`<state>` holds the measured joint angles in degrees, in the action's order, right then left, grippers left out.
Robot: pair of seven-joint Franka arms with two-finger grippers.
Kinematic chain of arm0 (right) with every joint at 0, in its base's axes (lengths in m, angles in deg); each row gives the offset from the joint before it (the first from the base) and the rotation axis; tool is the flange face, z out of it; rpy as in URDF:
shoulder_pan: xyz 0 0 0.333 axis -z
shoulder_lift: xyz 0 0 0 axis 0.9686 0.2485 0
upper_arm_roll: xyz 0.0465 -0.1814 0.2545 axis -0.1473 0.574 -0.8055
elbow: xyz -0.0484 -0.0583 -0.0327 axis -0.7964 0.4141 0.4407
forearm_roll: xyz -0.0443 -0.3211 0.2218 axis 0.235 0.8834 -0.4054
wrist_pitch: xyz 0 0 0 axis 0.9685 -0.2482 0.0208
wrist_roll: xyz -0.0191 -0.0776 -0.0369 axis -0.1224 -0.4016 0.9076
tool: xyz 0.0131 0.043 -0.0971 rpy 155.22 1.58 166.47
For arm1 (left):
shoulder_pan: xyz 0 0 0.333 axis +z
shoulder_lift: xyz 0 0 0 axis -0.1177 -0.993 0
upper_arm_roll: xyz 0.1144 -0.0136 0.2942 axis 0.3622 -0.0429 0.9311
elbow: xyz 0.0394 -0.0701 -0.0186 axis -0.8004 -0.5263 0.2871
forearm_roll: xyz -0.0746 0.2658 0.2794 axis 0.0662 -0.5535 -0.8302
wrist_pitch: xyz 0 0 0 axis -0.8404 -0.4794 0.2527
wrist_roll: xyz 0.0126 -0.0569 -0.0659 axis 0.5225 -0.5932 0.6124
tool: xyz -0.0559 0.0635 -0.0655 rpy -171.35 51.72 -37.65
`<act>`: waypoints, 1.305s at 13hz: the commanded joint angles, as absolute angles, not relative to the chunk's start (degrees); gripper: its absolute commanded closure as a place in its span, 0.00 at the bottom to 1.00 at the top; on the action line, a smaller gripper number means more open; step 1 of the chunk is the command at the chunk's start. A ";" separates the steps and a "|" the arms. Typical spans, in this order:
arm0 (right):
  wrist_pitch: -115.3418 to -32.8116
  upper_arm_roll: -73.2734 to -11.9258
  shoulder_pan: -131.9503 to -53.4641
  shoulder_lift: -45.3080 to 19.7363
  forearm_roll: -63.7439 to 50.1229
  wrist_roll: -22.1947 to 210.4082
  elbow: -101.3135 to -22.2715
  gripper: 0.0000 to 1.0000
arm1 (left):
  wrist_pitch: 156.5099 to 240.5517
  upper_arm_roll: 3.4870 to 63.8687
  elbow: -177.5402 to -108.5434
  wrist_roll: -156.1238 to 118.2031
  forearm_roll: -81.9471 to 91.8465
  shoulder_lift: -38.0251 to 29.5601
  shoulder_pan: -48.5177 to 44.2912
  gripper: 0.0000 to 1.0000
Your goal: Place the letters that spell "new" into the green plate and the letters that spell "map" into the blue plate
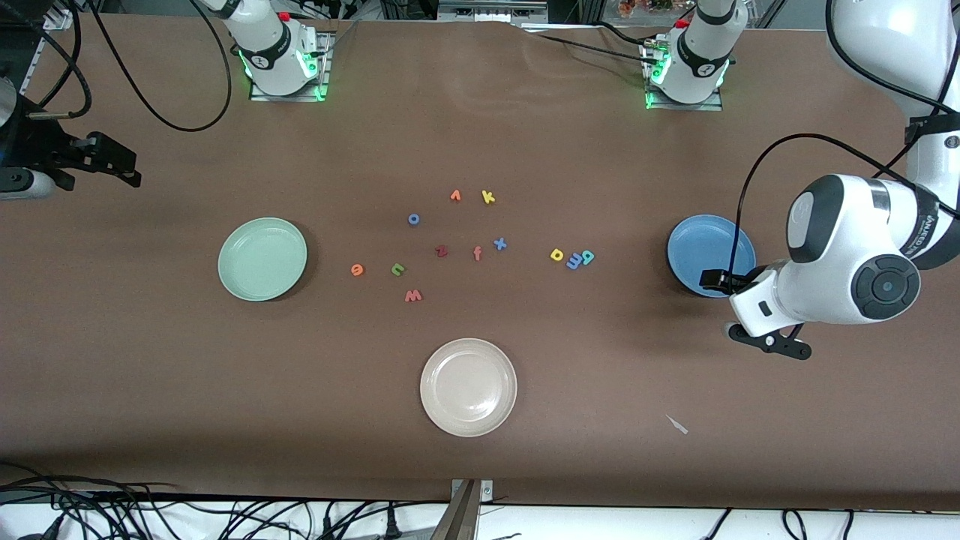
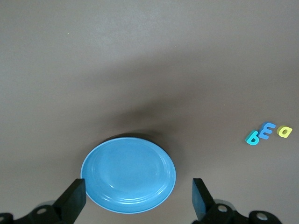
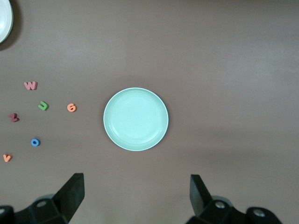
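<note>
Letters all on table between plates, none plated. e [image 1: 357, 269], n [image 1: 397, 269], w [image 1: 412, 295] near green plate [image 1: 234, 262]; m [image 1: 574, 261] trio near blue plate [image 1: 686, 247]. Left gripper [image 2: 138, 198] over blue plate, right gripper [image 3: 135, 193] high over table near green plate; both wide open, empty. Advice: descend straight on one letter, pinch across thin edges, avoid neighbours.

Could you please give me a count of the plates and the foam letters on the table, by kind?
Plates: 3, green plate, blue plate, beige-white plate.
Foam letters: 12, scattered between the plates.
Total: 15.

Glossy blue plate [image 2: 128, 175], matt brown tabletop [image 1: 600, 375]
</note>
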<state>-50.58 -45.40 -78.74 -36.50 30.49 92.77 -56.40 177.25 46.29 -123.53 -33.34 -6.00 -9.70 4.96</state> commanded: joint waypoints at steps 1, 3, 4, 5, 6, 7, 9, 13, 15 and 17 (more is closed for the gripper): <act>-49.95 -45.50 -78.60 -36.69 30.04 92.06 -56.20 0.00 | 177.43 46.29 -123.49 -32.79 -7.12 -9.55 4.39 0.00; -49.60 -45.50 -78.60 -36.69 29.95 91.63 -56.20 0.00 | 177.78 46.29 -123.31 -32.79 -7.12 -9.90 4.13 0.00; -49.51 -45.50 -78.60 -36.69 29.95 90.14 -56.20 0.00 | 178.31 46.29 -123.40 -32.71 -7.12 -9.90 3.69 0.00; -49.25 -45.67 -78.68 -36.60 29.95 87.52 -56.20 0.00 | 178.49 46.29 -123.40 -31.92 -7.12 -9.99 3.42 0.00; -49.25 -45.76 -79.03 -36.51 29.95 84.19 -56.20 0.00 | 178.49 46.29 -123.40 -31.39 -7.12 -9.99 3.42 0.00; -49.25 -46.11 -79.12 -36.51 29.95 81.02 -56.29 0.00 | 178.49 46.29 -123.31 -31.39 -7.12 -10.16 3.42 0.00; -49.34 -46.55 -80.35 -35.99 29.77 74.34 -56.64 0.00 | 178.49 46.29 -123.31 -31.21 -7.12 -10.25 3.42 0.00; -53.09 -46.55 -84.56 -31.08 29.24 62.91 -57.08 0.00 | 179.36 46.29 -123.31 -28.58 -6.42 -10.78 2.72 0.00; -58.62 -46.55 -86.93 -29.67 29.16 57.20 -58.91 0.00 | 179.89 46.29 -123.22 -24.56 -6.33 -11.74 0.88 0.00; -61.89 -46.64 -88.95 -26.60 29.16 51.05 -59.80 0.00 | 180.59 46.03 -123.13 -20.77 -6.24 -12.71 -0.52 0.00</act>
<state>-59.31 -46.86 -87.11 -27.99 29.88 55.82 -58.76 179.81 45.91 -123.53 -24.15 -5.99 -11.76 1.11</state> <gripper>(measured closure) 0.000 0.000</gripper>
